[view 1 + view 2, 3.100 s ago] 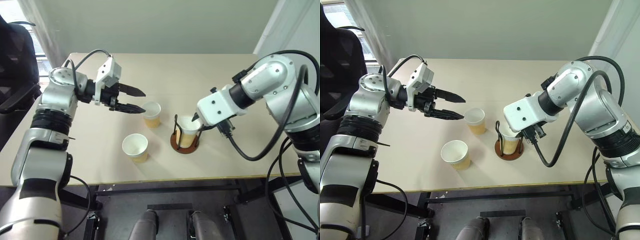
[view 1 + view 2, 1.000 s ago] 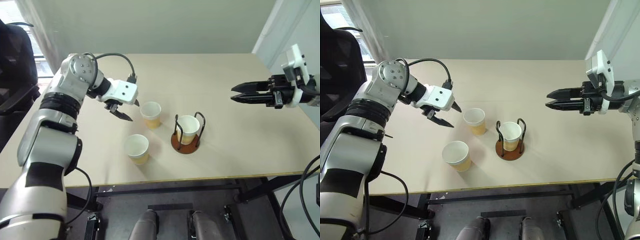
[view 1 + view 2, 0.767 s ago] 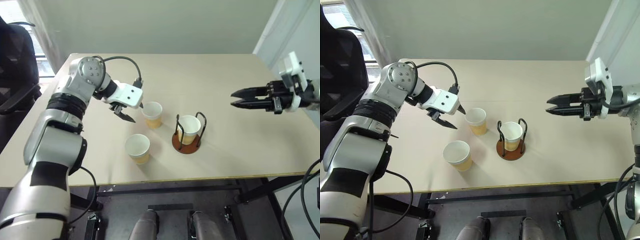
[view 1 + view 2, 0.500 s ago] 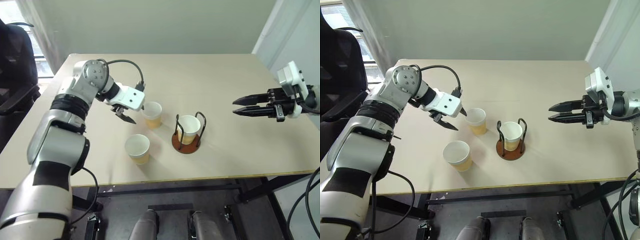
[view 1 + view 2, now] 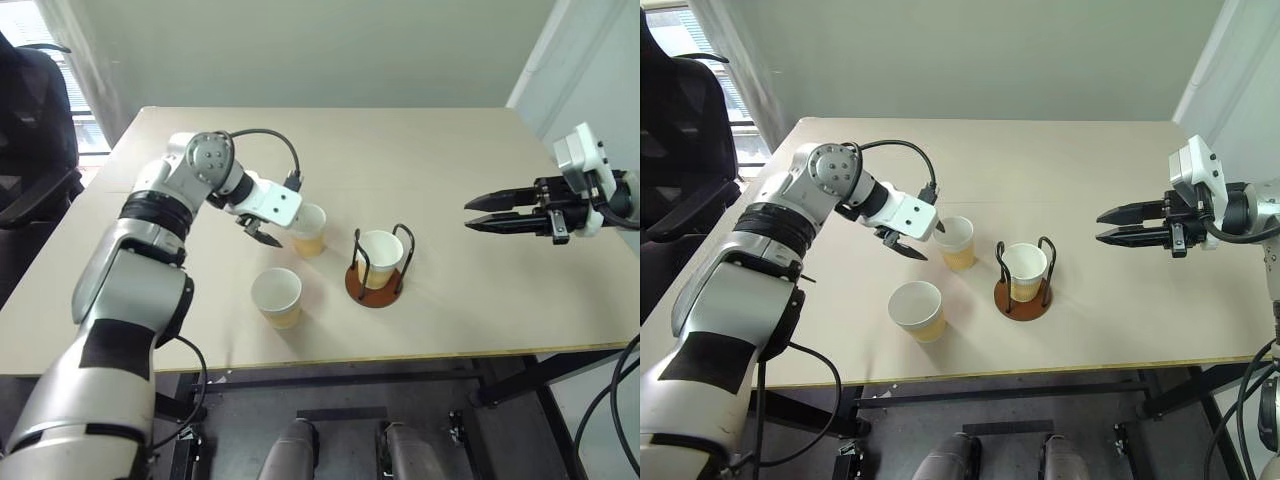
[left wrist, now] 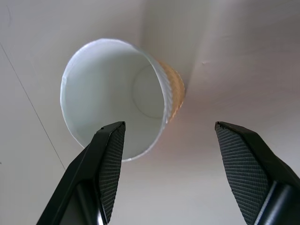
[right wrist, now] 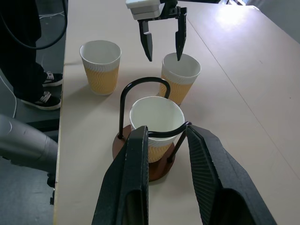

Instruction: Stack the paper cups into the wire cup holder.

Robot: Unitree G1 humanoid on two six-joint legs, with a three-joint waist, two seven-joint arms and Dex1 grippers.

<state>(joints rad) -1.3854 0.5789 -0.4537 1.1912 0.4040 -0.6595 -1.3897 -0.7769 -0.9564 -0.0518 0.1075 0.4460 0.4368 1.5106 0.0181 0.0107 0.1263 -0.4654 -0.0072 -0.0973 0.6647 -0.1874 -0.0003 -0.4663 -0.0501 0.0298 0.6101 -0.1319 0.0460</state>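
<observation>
Table [image 5: 440, 180]: pale beige top, carrying three cups and the holder.

Left arm: reaches in from the left side, forearm angled forward and down. Left gripper [image 5: 912, 242] hangs at the far cup [image 5: 958, 242], fingers spread apart, nothing between them. In the right wrist view one finger [image 7: 179, 40] sits over that cup's rim while the other stands outside it on the near-cup side. The left wrist view looks straight down into this cup's white inside, with the tan ribbed wall showing on one side, and one finger overlapping the rim; contact cannot be told.

Right arm: held out over the table's right edge, well apart from the cups. Right gripper [image 5: 478, 213] points level toward the left, fingers slightly parted, empty.

Holder [image 5: 373, 284]: reddish-brown disc with two black wire loops, at table centre. One cup [image 5: 378, 256] stands upright inside it.

Near cup [image 5: 277, 297]: upright on the bare table, toward the front edge, left of the holder.

Right wrist view additionally shows a person's shoes [image 7: 43, 100] on the floor beyond the table.
</observation>
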